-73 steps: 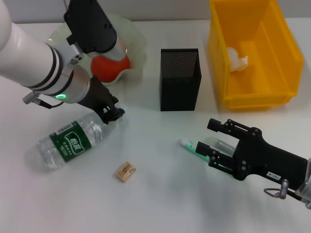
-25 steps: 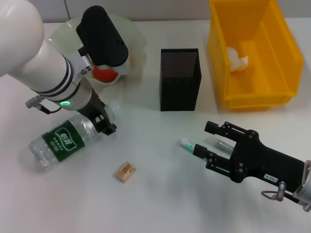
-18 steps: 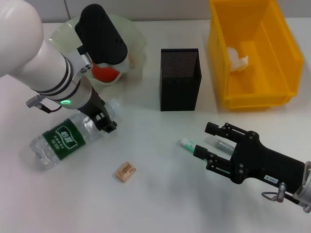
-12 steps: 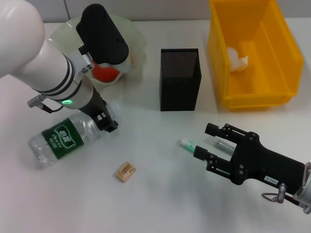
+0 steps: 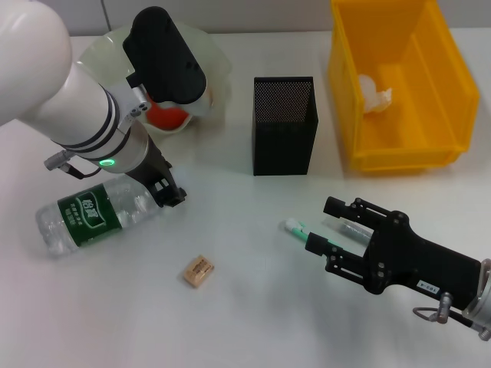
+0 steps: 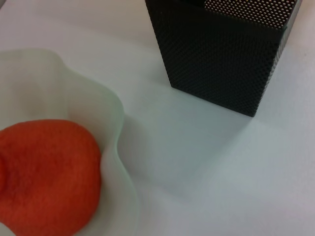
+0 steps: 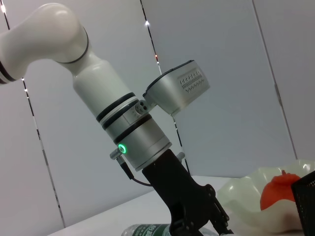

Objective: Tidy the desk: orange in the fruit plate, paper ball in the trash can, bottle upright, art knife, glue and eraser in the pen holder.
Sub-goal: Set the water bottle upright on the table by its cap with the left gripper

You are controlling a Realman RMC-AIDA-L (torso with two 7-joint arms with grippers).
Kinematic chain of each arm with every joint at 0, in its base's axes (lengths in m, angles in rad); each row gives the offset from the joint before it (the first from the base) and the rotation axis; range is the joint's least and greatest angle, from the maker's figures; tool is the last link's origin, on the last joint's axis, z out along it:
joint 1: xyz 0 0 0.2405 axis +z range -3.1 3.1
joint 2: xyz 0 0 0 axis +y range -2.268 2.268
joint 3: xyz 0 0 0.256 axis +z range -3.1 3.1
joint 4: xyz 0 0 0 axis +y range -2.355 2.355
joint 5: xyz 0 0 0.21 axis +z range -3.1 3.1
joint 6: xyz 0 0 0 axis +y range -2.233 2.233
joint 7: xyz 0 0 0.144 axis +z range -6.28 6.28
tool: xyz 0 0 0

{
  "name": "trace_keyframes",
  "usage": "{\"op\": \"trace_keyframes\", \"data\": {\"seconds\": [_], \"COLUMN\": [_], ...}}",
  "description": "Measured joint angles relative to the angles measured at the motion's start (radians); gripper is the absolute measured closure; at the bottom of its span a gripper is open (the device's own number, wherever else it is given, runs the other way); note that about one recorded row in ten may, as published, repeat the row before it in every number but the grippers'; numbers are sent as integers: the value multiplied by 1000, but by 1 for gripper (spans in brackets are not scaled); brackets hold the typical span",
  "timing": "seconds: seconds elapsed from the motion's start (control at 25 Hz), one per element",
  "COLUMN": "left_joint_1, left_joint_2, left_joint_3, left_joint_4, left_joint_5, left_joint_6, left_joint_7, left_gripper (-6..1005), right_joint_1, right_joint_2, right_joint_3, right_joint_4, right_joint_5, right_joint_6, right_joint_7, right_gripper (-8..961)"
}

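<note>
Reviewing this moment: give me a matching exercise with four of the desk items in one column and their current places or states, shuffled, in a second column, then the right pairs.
Items:
1. orange
2. paper ball
3. bottle
4. eraser

Places or states:
A. lying on its side on the desk, with the left gripper at its cap end
B. inside the yellow bin
C. loose on the bare desk, in front of the bottle
D. in the pale fruit plate

Pairs: 1-D, 2-B, 3-A, 4-C
</note>
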Motion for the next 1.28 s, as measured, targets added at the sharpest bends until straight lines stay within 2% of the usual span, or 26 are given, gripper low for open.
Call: {"op": "trace_keyframes", "data": {"seconds": [0.16, 0.44, 0.56, 0.84, 1.08, 1.28], "left_joint_1": [10, 110, 138, 209, 291, 323], "left_joint_2": [0, 7, 6, 8, 9, 9], "left_joint_3": [0, -22, -26, -49, -152, -186], "left_joint_4": [27, 261, 309, 345, 343, 344], "left_joint_5": [-1, -114, -125, -181, -393, -436], "left_joint_6": [2, -12, -33, -101, -131, -132], "left_joint_7": [0, 26, 38, 60, 215, 254], "left_gripper": [565, 561, 559, 555, 551, 549], "right_joint_1": [0, 1, 4, 5, 6, 11], "right_joint_2": [0, 0, 1, 2, 2, 2], "right_joint_3": [2, 7, 7, 7, 7, 7], "right_joint_4": [0, 0, 0, 0, 0, 0], "right_joint_5": [0, 0, 0, 0, 0, 0], "right_joint_6": [-1, -1, -1, 0, 0, 0], "right_joint_7": [0, -1, -2, -3, -3, -3], "right_gripper": [276, 276, 276, 276, 276, 276]}}
